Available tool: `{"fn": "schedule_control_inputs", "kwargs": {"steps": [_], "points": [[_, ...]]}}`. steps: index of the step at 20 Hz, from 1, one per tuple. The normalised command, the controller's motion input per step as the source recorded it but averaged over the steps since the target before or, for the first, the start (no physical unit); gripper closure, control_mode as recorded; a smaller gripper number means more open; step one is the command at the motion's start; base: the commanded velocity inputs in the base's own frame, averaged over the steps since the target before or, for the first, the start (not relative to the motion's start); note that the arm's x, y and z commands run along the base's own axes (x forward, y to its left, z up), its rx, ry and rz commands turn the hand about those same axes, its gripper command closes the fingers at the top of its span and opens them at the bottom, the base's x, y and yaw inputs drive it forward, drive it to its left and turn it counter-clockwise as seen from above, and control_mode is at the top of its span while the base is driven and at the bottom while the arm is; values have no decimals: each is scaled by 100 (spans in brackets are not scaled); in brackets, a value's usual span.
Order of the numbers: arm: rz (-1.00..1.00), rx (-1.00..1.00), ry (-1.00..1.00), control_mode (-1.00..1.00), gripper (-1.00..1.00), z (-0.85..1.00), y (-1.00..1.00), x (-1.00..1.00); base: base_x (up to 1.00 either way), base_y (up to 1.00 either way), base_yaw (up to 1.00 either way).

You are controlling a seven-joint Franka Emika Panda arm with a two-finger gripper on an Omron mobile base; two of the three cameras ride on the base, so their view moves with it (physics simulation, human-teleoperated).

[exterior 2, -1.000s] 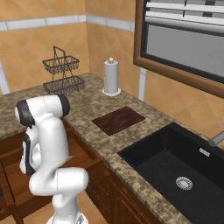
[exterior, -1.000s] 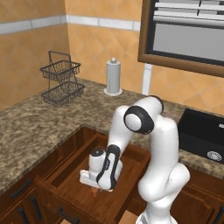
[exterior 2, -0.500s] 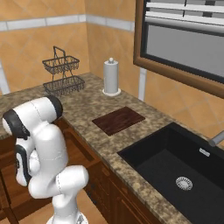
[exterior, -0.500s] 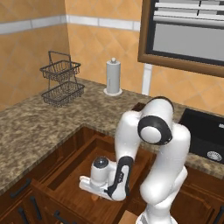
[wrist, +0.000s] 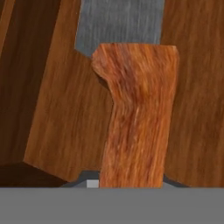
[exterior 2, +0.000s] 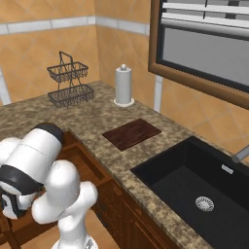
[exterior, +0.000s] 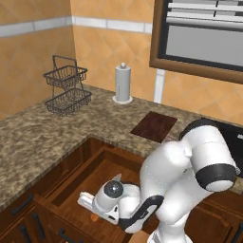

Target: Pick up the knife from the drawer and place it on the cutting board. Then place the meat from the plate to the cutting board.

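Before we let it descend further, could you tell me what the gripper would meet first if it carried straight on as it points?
Most likely the drawer floor: the knife is already held by its orange-brown handle in the gripper.

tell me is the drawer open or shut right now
Open. The drawer is pulled out from under the counter, its wood floor exposed, with the knife held in the gripper over it.

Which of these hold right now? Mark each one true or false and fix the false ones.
1. The cutting board has the knife on it. False: the board is bare; the knife is held in the gripper.
2. The drawer is pulled open. True.
3. The arm reaches down into the drawer. True.
4. The paper towel roll stands in the sink. False: it stands on the counter by the wall.
5. The wire basket sits on the counter. True.
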Motion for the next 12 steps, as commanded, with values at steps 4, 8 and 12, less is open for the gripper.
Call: {"fn": "schedule_control_inputs", "kwargs": {"steps": [4, 8, 12], "points": [[-3, -15, 0, -100, 100, 100, 8, 27, 0, 0, 0], [0, -17, 0, -100, 100, 100, 0, 18, 0, 0, 0], [0, -23, 0, -100, 100, 100, 1, 3, 0, 0, 0]]}}
